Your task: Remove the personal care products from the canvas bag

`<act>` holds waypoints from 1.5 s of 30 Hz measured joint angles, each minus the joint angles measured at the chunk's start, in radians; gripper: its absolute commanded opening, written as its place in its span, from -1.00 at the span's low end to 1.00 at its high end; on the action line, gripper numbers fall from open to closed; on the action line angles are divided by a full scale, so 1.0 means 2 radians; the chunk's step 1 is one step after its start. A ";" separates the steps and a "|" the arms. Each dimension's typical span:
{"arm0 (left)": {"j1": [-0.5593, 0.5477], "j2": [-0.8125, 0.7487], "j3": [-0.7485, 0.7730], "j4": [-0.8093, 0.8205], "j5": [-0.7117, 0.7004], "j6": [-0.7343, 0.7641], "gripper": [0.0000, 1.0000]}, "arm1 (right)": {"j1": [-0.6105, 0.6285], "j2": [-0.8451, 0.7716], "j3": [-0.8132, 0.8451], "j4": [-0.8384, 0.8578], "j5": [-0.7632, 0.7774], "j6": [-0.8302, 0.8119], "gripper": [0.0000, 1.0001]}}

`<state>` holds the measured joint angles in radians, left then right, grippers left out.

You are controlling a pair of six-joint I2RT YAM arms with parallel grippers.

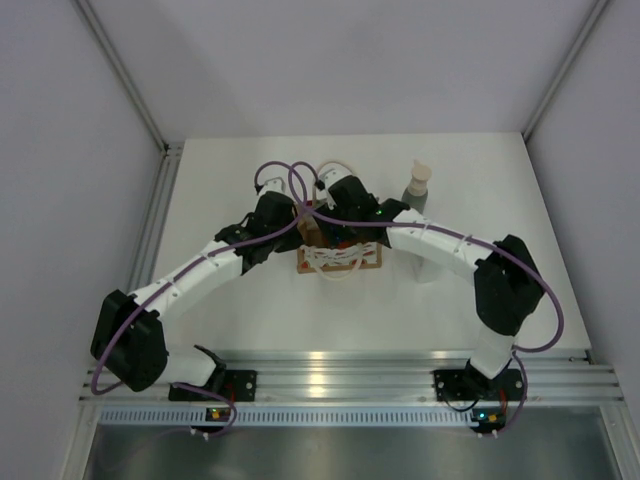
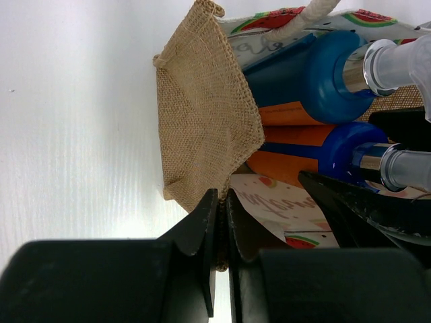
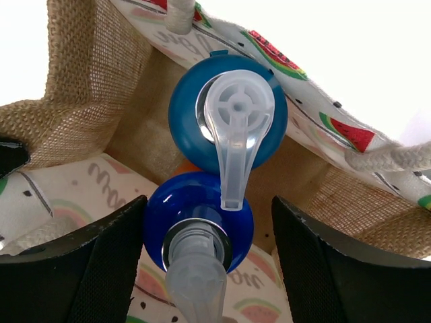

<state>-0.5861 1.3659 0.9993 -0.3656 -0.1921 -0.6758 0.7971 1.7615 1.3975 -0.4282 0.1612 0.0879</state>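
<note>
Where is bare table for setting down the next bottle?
Bare table between the bag and the arm bases, and at the back-left corner. Crowded: over the bag, where the left arm and right arm meet, and by the pump bottle to the right of the bag.

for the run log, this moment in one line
left hand: shut on bag edge | right hand: open, astride blue-capped bottle
</note>
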 measured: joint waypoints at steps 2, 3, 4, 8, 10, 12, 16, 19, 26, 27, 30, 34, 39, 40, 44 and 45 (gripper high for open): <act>0.000 0.000 0.000 0.000 0.000 0.000 -1.00 | 0.000 0.002 0.000 0.002 0.000 0.001 0.39; 0.000 0.000 0.000 0.000 0.000 0.000 -1.00 | 0.000 0.003 0.000 0.003 0.000 0.001 0.37; 0.000 0.000 0.000 0.000 0.000 0.000 -1.00 | 0.000 0.003 0.000 0.005 0.000 0.001 0.37; 0.000 0.000 -0.001 0.000 0.000 0.000 -1.00 | 0.000 0.005 -0.001 0.012 0.002 0.001 0.38; 0.000 0.000 -0.001 0.000 0.000 0.000 -1.00 | 0.000 0.008 -0.001 0.016 0.003 0.001 0.37; 0.000 0.000 -0.001 0.000 0.000 0.000 -1.00 | 0.000 0.010 -0.001 0.020 0.004 0.003 0.36; 0.000 0.000 -0.001 0.001 0.000 0.000 -1.00 | 0.000 0.011 -0.001 0.022 0.005 0.005 0.30; 0.000 0.000 -0.001 0.002 0.000 0.000 -1.00 | 0.001 0.011 -0.001 0.023 0.005 0.007 0.30; 0.000 0.000 -0.001 0.003 -0.001 0.000 -1.00 | 0.002 0.011 -0.005 0.029 0.008 0.013 -0.51; 0.000 0.000 -0.001 0.003 -0.001 0.000 -1.00 | 0.002 0.011 -0.005 0.030 0.008 0.014 -0.99; 0.000 0.000 -0.001 0.003 -0.002 0.000 -1.00 | 0.002 0.011 -0.006 0.031 0.009 0.014 -1.00; 0.000 0.000 -0.001 0.003 -0.002 0.000 -1.00 | 0.002 0.010 -0.006 0.031 0.010 0.014 -1.00; 0.000 0.000 -0.001 0.003 -0.002 0.000 -1.00 | 0.002 0.009 -0.006 0.030 0.011 0.014 -1.00; 0.000 0.000 -0.001 0.003 -0.002 0.000 -1.00 | 0.002 0.009 -0.005 0.027 0.012 0.014 -1.00; 0.000 0.000 -0.001 0.003 -0.004 0.000 -1.00 | 0.002 0.006 0.000 0.014 0.021 0.013 -1.00; 0.000 0.000 -0.002 0.003 -0.004 0.000 -1.00 | 0.002 0.005 0.000 0.011 0.023 0.013 -1.00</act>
<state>-0.5861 1.3655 0.9962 -0.3588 -0.1993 -0.6758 0.8013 1.7714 1.3975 -0.4061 0.2081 0.1131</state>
